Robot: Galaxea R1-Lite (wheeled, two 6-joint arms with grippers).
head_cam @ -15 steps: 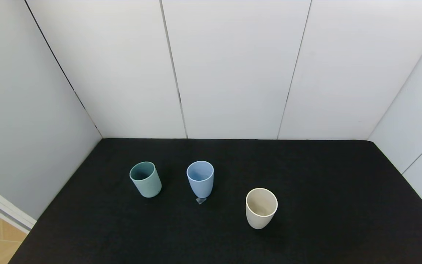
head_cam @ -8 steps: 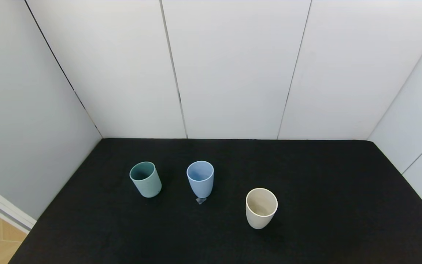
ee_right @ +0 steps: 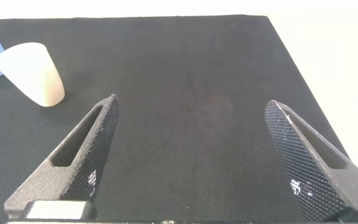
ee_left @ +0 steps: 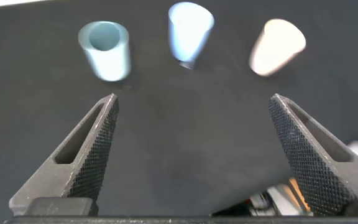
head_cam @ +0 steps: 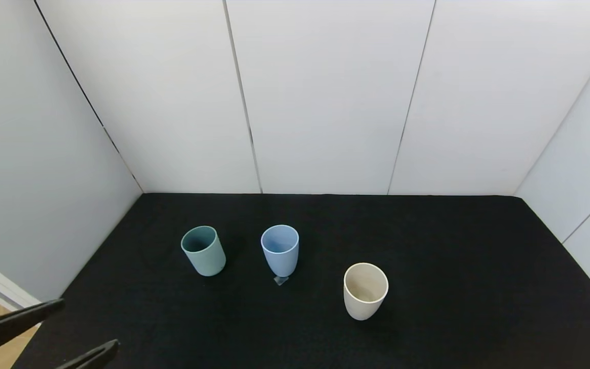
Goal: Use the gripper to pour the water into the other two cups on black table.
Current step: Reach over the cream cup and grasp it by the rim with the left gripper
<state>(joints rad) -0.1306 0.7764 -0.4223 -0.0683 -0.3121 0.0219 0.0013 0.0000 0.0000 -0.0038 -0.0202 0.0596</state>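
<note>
Cups stand in a loose row on the black table: the teal-green cup farthest to the robot's left, the light blue cup just to its right with a clear gap between them, and the cream-beige cup further right and nearer the robot. All three are upright and apart from one another. A small scrap of clear tape lies at the foot of the light blue cup. White wall panels close the table at the back and both sides, and wide bare cloth lies right of the beige cup.

At the near left corner, the left gripper pokes over the table's edge, its jaws spread wide and empty, well short of the cups. From its wrist view the right gripper hangs over bare cloth with jaws equally released, the beige cup off to one side.

I cannot tell what any cup holds.
</note>
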